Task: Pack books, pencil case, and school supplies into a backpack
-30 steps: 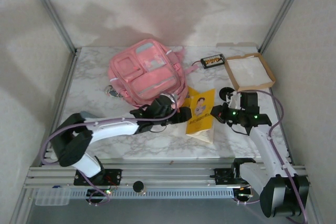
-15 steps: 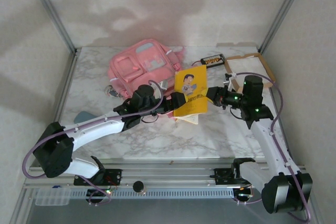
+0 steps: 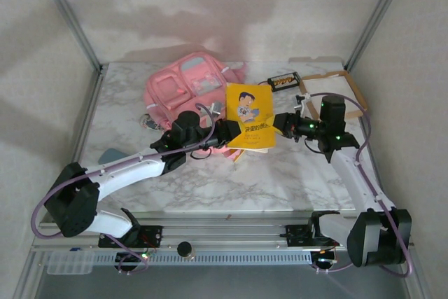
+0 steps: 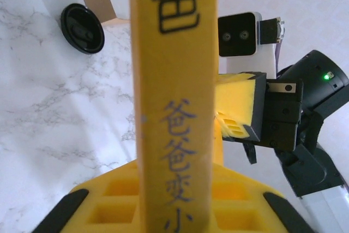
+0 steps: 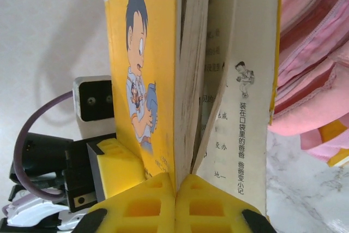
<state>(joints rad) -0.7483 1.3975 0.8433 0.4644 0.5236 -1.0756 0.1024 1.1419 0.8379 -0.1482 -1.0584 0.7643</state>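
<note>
A bright yellow book (image 3: 250,115) with a cartoon figure stands upright above the table, held between both grippers just right of the pink backpack (image 3: 183,90). My left gripper (image 3: 227,133) is shut on its spine edge (image 4: 174,80), and the spine runs up from the left gripper (image 4: 174,189). My right gripper (image 3: 281,124) is shut on the front cover and some pages (image 5: 147,80). The right gripper (image 5: 175,181) leaves the back pages fanning loose. The backpack (image 5: 313,53) lies close behind the book. A dark abacus with orange beads (image 3: 283,81) lies at the back.
A brown tray with a white inside (image 3: 336,92) sits at the back right, behind the right arm. A black round object (image 4: 82,28) lies on the marble near the tray. A teal object (image 3: 108,154) lies at the left. A yellow corner (image 5: 339,154) pokes out under the backpack.
The yellow book has come off the table and now stands upright. Both grippers have carried it back and left, closer to the backpack.
</note>
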